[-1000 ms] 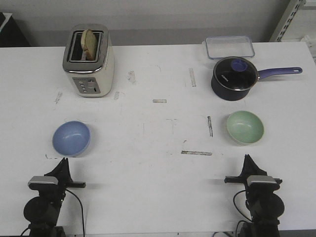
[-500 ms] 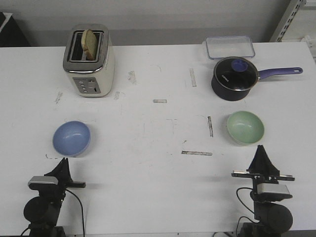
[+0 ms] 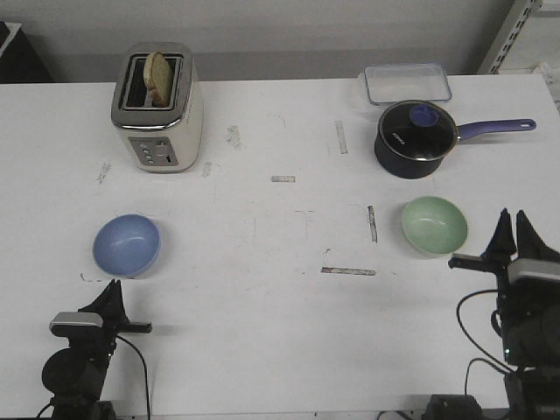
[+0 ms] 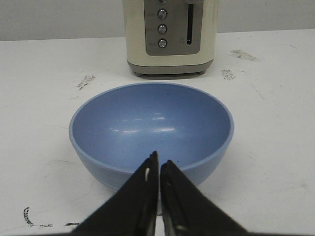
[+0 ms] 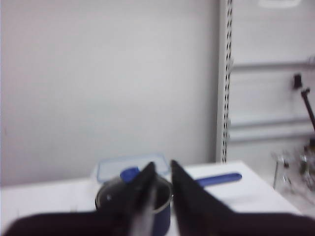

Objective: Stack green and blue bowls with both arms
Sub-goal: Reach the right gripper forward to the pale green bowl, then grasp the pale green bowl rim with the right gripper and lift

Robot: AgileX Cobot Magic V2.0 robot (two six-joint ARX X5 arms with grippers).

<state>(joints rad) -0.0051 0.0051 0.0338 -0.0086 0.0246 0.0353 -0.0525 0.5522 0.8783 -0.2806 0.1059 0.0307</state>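
Front view, bench: a white bench [image 3: 280, 332] with scuffs and short tape marks carries everything.
Blue bowl: the blue bowl [image 3: 127, 245] sits upright at about 8 o'clock from the bench's middle, empty, with bare surface all round it.
Green bowl: the green bowl [image 3: 434, 226] sits upright at about 3 o'clock from the middle, well apart from the blue one, also empty.
Left end effector: the left end effector [image 3: 112, 293] hangs low at 6 o'clock of the blue bowl, near it but not touching. From the left wrist camera its two fingers [image 4: 142, 196] are pressed together, a hairline slit between them, tips in front of the blue bowl's [image 4: 151, 132] near wall.
Right end effector: the right end effector [image 3: 510, 229] is at 3 o'clock of the green bowl, well above its rim and apart from it. Its fingers stand a little spread, a narrow gap between the tips, nothing in them. The right wrist picture is blurred.
Toaster: a cream toaster [image 3: 157, 107] with a slice of bread [image 3: 157, 77] in one slot stands at 12 o'clock of the blue bowl.
Saucepan: a dark saucepan [image 3: 416, 138] with a purple handle stands at 12 o'clock of the green bowl, and a clear lidded box [image 3: 407, 83] lies just behind it.
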